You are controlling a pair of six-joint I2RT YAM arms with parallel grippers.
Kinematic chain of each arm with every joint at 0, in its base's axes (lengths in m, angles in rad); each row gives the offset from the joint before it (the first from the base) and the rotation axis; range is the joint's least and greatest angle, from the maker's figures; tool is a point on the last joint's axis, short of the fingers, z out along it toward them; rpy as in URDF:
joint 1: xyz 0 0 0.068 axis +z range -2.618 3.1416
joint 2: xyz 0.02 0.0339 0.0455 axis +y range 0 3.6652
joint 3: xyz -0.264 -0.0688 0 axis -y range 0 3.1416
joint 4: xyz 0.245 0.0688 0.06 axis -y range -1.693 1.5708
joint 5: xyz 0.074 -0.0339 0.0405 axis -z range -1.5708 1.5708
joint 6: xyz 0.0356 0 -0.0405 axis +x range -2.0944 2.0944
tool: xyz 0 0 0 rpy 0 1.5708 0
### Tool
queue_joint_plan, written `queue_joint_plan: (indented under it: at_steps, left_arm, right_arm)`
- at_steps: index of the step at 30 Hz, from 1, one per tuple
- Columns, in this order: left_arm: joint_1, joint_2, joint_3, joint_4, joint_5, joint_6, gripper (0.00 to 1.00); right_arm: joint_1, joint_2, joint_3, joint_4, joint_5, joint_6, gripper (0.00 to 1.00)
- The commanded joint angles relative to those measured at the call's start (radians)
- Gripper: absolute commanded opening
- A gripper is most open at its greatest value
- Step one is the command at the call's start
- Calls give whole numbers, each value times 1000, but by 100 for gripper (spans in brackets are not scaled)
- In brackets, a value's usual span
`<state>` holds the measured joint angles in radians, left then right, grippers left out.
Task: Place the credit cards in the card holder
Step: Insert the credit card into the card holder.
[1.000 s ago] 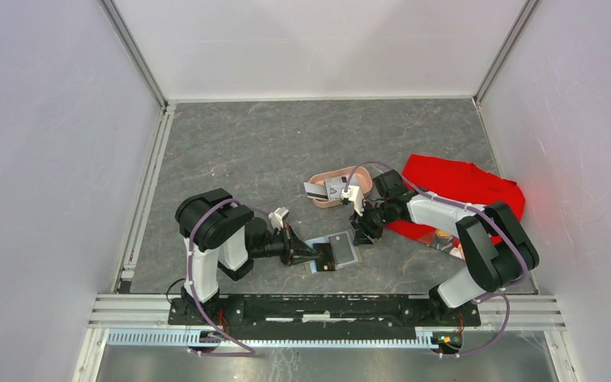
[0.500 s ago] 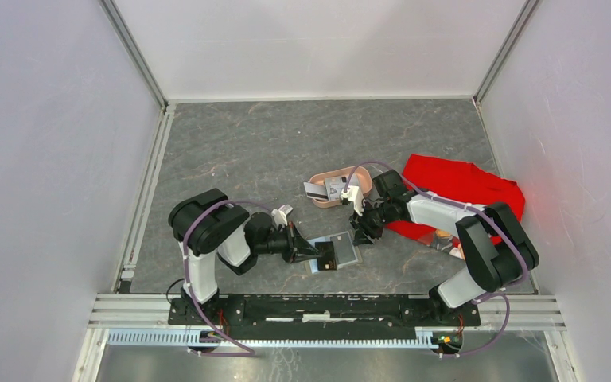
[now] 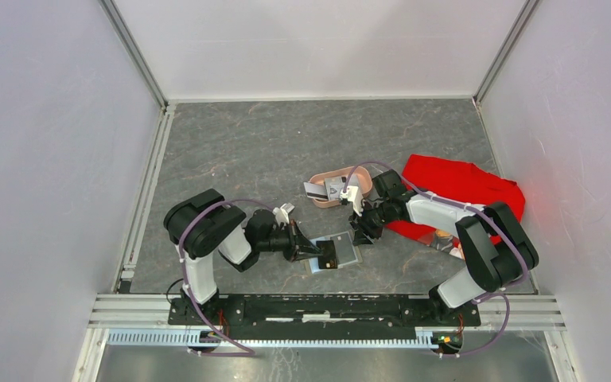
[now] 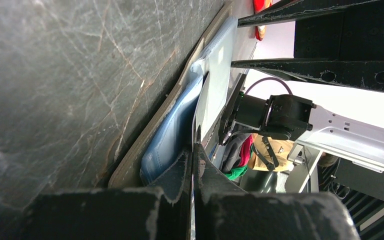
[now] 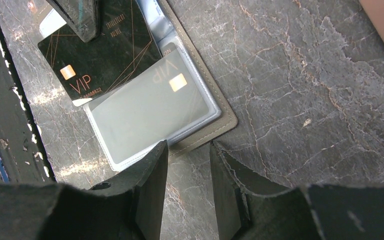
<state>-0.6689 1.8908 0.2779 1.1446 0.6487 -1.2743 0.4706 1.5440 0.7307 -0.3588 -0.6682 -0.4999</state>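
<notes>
The card holder (image 3: 345,248) lies open on the table between both arms, olive-grey rim (image 5: 223,124) and clear pockets up. One silvery credit card (image 5: 152,112) sits inside a clear pocket. My left gripper (image 3: 317,251) is shut on a black VIP credit card (image 5: 107,55), held edge-on (image 4: 197,132) at the holder's left pocket; one of its fingers (image 5: 77,17) covers the card's top. My right gripper (image 5: 189,146) is open at the holder's right corner, one finger (image 5: 152,165) over the pocket's edge, nothing gripped. More credit cards (image 3: 315,191) lie in the tray.
A pink oval tray (image 3: 363,177) stands just behind the holder. A red cloth (image 3: 461,187) lies to the right, under the right arm. White walls and metal rails bound the grey marbled table (image 3: 239,151).
The left arm's upper links have swung slightly to the left while its gripper stays at the holder with the black card. The right arm has not moved.
</notes>
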Motion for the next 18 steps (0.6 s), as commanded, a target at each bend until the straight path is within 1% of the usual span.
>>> queue_joint_plan:
  at_steps: [1, 11, 18]
  left_arm:
    - [5, -15, 15, -87, -59, 73, 2]
    - [-5, -11, -8, -50, -118, 62, 2]
    - [-33, -1, -3, -44, -152, 62, 2]
  right_arm:
    - [7, 5, 22, 0, 18, -14, 43]
    - [9, 1, 23, 0, 16, -13, 43]
    - [11, 0, 22, -1, 16, -13, 43]
